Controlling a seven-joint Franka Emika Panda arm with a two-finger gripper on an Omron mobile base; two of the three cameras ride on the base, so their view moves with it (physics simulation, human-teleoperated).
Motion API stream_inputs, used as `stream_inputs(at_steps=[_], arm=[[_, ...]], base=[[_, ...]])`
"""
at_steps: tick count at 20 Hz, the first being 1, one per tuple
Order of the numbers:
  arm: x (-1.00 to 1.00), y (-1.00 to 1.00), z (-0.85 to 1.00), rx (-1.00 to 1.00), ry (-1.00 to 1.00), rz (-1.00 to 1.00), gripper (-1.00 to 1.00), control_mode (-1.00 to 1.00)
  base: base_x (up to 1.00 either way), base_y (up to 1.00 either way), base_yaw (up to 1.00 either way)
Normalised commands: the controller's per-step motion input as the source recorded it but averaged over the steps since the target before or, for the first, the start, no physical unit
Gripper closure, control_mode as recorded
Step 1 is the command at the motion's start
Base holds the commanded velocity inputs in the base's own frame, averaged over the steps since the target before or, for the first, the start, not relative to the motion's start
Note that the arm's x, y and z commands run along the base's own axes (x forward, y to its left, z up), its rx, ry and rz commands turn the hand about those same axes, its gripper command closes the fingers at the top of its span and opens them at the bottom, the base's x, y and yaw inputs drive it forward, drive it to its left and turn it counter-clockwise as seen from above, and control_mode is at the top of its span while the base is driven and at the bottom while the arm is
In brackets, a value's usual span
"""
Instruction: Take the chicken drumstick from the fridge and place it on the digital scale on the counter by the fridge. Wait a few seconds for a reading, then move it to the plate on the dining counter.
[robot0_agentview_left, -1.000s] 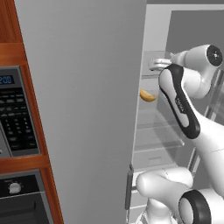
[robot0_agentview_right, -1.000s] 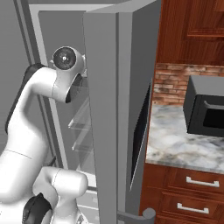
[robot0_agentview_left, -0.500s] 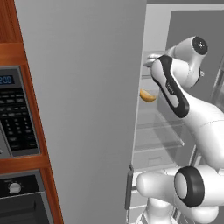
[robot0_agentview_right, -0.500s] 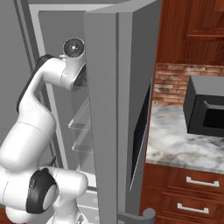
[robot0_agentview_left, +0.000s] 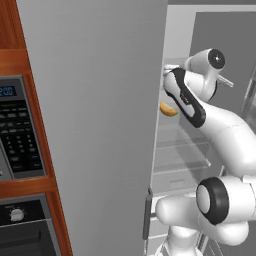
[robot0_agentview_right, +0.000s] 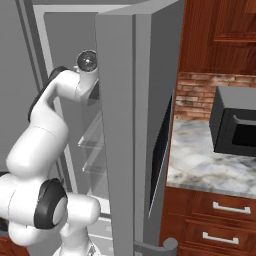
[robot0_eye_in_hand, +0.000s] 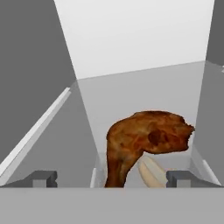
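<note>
Hand view: my gripper (robot0_eye_in_hand: 112, 178) stands fully spread, its two dark fingertips (robot0_eye_in_hand: 41, 178) flanking the chicken drumstick (robot0_eye_in_hand: 146, 140) without touching it. The drumstick lies on a pale fridge shelf (robot0_eye_in_hand: 131, 94), thick end up and to the right, narrow end down between my tips; a pale elongated item (robot0_eye_in_hand: 152, 171) lies just beside its lower end, and I cannot tell what it is. I judge this the first step, the reach into the fridge; the next move calls for easing forward until the meat sits squarely between my tips, then closing on it, not on the pale item.

Left base view: my arm bends into the fridge (robot0_agentview_left: 95, 125) past its grey door. A small orange-brown item (robot0_agentview_left: 168, 109) lies on a shelf below my wrist's level; clear shelves run below it. To the fridge's left a black-fronted oven (robot0_agentview_left: 17, 135) with a keypad sits in reddish wood.

Right base view: my arm passes behind the fridge's right-hand door (robot0_agentview_right: 135, 125). Beyond that door, the counter (robot0_agentview_right: 200, 160) over wooden drawers carries a dark microwave (robot0_agentview_right: 235, 125) before a brick wall; I judge the drumstick must come out round this door to reach it.
</note>
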Motion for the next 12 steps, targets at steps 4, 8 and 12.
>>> stream_inputs(at_steps=[4,8,12], arm=[[0.53,0.00,-0.02,0.00,-0.03,0.00,-1.00,-1.00],[0.59,-0.02,-0.08,0.00,0.02,-0.01,-1.00,-1.00],[0.54,-0.08,-0.21,0.00,0.10,-0.01,-1.00,-1.00]], base=[[0.00,0.00,0.00],[0.00,0.00,0.00],[0.00,0.00,0.00]])
